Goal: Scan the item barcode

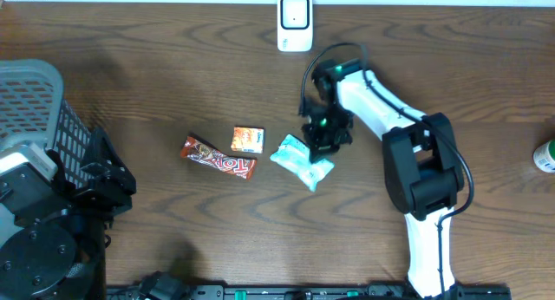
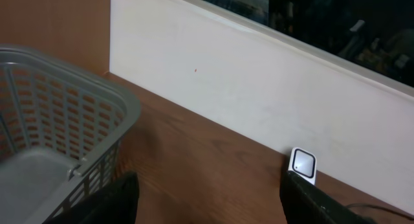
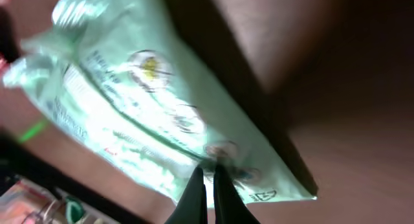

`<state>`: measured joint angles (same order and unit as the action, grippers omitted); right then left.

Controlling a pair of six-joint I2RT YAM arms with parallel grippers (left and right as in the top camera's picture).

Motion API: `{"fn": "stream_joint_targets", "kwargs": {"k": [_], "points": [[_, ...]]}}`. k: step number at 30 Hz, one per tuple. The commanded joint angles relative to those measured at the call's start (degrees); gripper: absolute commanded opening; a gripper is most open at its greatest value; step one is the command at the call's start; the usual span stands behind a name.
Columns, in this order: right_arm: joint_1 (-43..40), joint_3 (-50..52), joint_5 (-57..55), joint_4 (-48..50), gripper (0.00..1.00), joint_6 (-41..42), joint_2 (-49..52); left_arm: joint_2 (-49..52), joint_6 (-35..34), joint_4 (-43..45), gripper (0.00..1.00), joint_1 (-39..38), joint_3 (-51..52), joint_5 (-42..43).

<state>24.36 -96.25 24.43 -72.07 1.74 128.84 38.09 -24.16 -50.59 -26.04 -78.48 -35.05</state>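
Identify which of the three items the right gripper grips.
The pale green packet, pinched by the right gripper; the brown candy bar and orange box lie untouched.

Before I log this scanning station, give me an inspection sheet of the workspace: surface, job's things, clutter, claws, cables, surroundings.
Surface: brown wooden table, no spills seen.
Job's things: white scanner at the far edge; pale green packet, candy bar and small orange box mid-table.
Clutter: grey basket at left; small container cut off at the right edge.
Claws: right claw shut on the packet's edge; left claw open, empty.
Cables: black cable looped beside the right arm.
Surroundings: white wall, dark window above.
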Motion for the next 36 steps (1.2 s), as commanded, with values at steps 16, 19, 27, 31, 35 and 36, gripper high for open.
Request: {"fn": "stream_joint_targets", "kwargs": {"k": [16,19,27,31,35,36], "points": [[12.44,0.48,-0.39,12.09,0.19,3.37,-5.55,-0.13,-0.13,-2.54,0.7,-0.02,-0.87,-0.33],[14.84,0.48,-1.9,17.16,0.24,3.8,-4.85,-0.13,-0.13,-2.62,0.7,-0.02,-0.87,-0.31],[14.51,0.48,-16.15,20.06,0.14,6.38,-2.43,-0.13,-0.09,-4.37,0.7,-0.02,-0.9,-0.33],[12.44,0.48,-17.29,19.21,0.08,6.36,-2.16,-0.13,-0.09,-4.79,0.7,-0.02,-0.9,-0.33],[9.53,0.48,-17.57,21.29,0.11,4.39,-2.16,-0.13,-0.11,-4.66,0.7,-0.02,-0.9,-0.33],[8.55,0.48,-17.99,22.01,0.11,4.44,-2.16,-0.13,-0.11,-4.68,0.7,-0.02,-0.9,-0.33]]}}
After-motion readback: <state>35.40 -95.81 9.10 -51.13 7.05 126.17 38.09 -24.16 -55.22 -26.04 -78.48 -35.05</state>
